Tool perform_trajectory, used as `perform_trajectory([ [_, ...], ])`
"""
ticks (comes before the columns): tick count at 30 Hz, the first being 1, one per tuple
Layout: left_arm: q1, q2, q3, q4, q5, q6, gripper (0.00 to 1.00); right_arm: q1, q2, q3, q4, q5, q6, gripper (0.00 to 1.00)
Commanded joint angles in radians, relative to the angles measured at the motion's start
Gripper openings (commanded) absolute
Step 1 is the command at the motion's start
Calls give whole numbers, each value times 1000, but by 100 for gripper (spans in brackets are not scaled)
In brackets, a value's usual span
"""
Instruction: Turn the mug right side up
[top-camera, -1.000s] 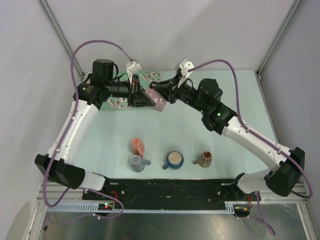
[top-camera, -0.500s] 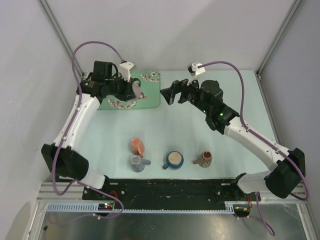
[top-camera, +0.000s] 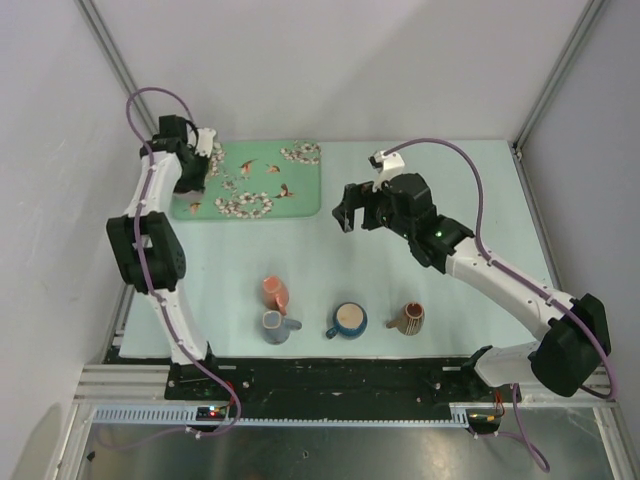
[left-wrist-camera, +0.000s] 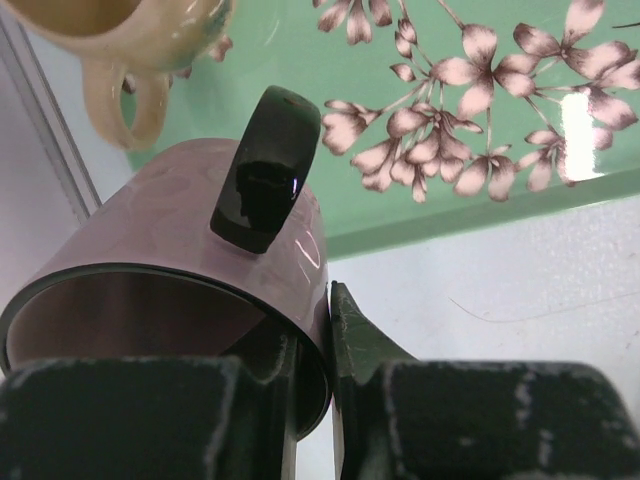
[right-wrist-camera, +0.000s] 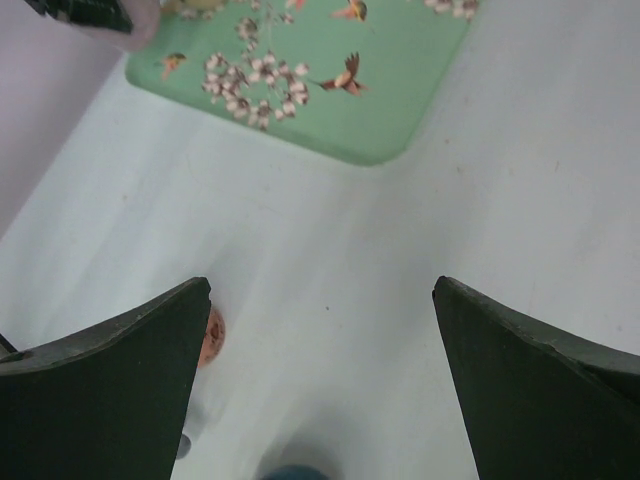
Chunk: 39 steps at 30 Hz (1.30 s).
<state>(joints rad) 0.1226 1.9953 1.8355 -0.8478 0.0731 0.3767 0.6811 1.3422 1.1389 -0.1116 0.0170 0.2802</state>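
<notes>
A mauve mug (left-wrist-camera: 170, 230) with a black handle (left-wrist-camera: 265, 170) fills the left wrist view, its open mouth facing the camera. My left gripper (left-wrist-camera: 318, 320) is shut on its rim, one finger inside and one finger (left-wrist-camera: 360, 340) outside against the wall. In the top view that gripper (top-camera: 190, 172) sits over the left end of the floral tray (top-camera: 290, 195), and the wrist hides the mug. My right gripper (top-camera: 345, 210) (right-wrist-camera: 322, 290) hangs open and empty over bare table, to the right of the tray.
A cream mug (left-wrist-camera: 120, 30) stands on the green floral tray (left-wrist-camera: 450, 120). Near the front lie a salmon mug (top-camera: 275, 292), a grey-blue mug (top-camera: 277, 326), a blue mug (top-camera: 348, 320) and a brown striped mug (top-camera: 407, 318). Enclosure walls stand close on the left.
Both grippers held the mug over the tray's front right corner. The right gripper let go, opened and drew back; the left arm swung the mug to the tray's far left end.
</notes>
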Motion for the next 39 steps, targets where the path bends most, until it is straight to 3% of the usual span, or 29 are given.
perform_trajectory([
  [1, -22, 38, 103, 36, -59, 98, 0, -1, -17, -18, -46, 33, 3, 99],
  [10, -12, 157, 96, 6, 82, 169, 0, 0, -78, -104, -96, 57, 0, 100],
  [15, -8, 212, 111, -2, 124, 205, 1, 13, -105, -147, -39, 0, -22, 99],
  [16, -5, 217, 114, -1, 132, 206, 4, 24, -108, -152, -28, -3, -29, 99],
  [21, 11, 213, 125, -1, 173, 218, 60, 120, -84, -160, -5, -4, -114, 99],
  [23, 22, 189, 128, -2, 188, 221, 73, 194, -61, -160, 6, -4, -160, 99],
  [26, 39, 125, 131, -2, 219, 223, 81, 294, -17, -157, 17, -44, -239, 100],
  [31, 49, -53, 84, -2, 260, 229, 87, 422, 63, -103, -33, -73, -286, 99],
  [35, 49, -224, -43, -2, 328, 230, 89, 474, 90, -99, -115, -376, -441, 99],
  [39, 45, -375, -193, -1, 403, 205, 90, 472, 169, -94, -106, -429, -532, 98],
])
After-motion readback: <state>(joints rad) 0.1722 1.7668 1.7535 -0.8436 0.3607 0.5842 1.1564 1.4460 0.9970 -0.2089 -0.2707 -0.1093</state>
